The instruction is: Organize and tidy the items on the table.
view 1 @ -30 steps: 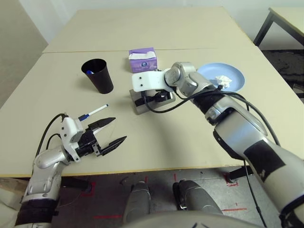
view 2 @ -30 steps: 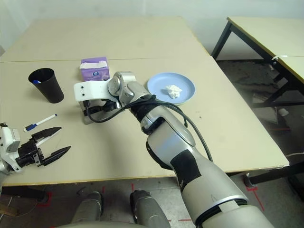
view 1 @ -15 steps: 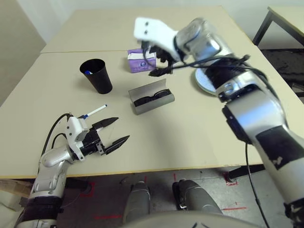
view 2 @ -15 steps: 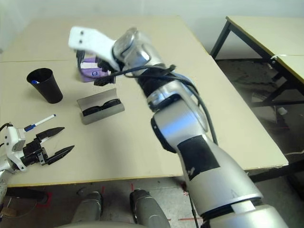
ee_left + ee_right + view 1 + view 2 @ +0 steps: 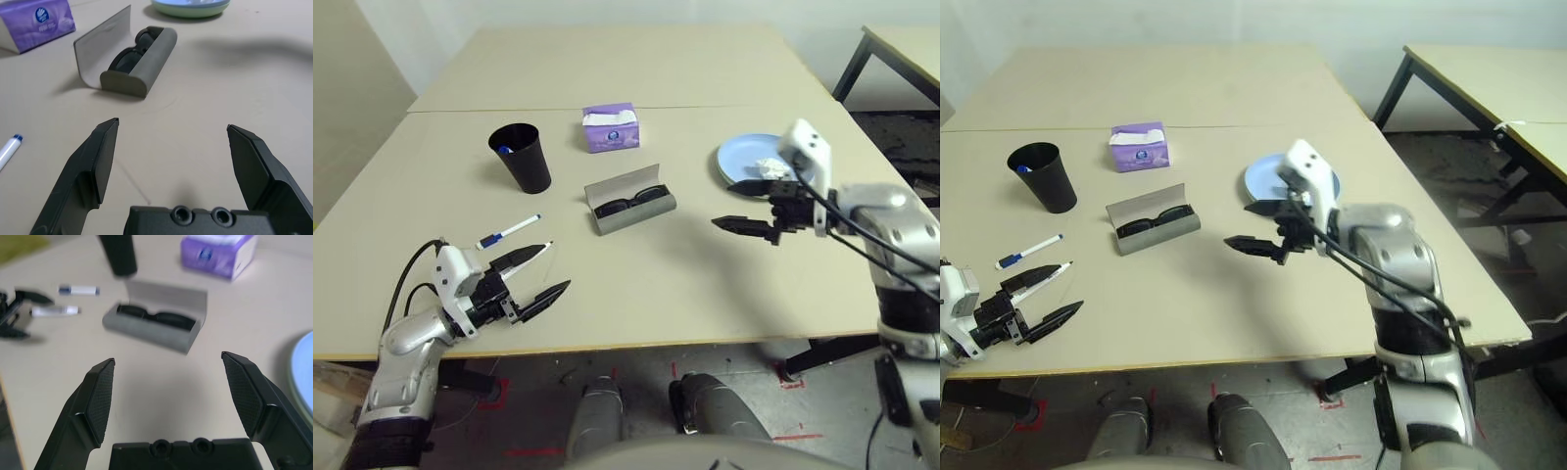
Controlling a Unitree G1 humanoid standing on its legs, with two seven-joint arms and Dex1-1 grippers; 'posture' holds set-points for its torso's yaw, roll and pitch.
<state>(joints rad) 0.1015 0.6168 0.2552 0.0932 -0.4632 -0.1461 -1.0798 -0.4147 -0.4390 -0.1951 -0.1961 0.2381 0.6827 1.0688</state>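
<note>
Sunglasses (image 5: 628,206) are lying inside the open grey glasses case (image 5: 631,211) mid-table (image 5: 685,284). I'm hovering my right gripper (image 5: 744,205) spread wide and empty beside the blue plate (image 5: 739,157); my left gripper (image 5: 540,276) is gaping near a marker pen (image 5: 507,232).

Around the open glasses case (image 5: 628,205), bare table (image 5: 646,284) lies on the robot's side and toward the plates (image 5: 744,162). Behind it stand the tissue box (image 5: 610,127) and black cup (image 5: 521,157); a marker pen (image 5: 509,232) lies to its left.
</note>
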